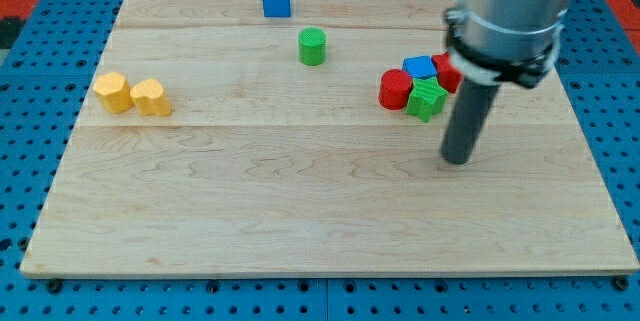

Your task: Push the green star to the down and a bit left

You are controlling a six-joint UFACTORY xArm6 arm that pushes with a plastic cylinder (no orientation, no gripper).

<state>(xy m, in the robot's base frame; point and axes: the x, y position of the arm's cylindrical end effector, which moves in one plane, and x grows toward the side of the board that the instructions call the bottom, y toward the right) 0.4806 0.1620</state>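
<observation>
Green star [426, 99] sits in cluster at view's right, touching red cylinder [395, 90], blue block [419, 66] behind. My tip [457, 159] lower right of star, apart. No pincer fitted. Probably needs repositioning above star before pushing down-left.

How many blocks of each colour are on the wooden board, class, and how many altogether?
Yellow: 2, block and block
Blue: 2, top block and cluster block
Green: 2, cylinder and green star
Red: 2, block and block, partly hidden
Total: 8
</observation>
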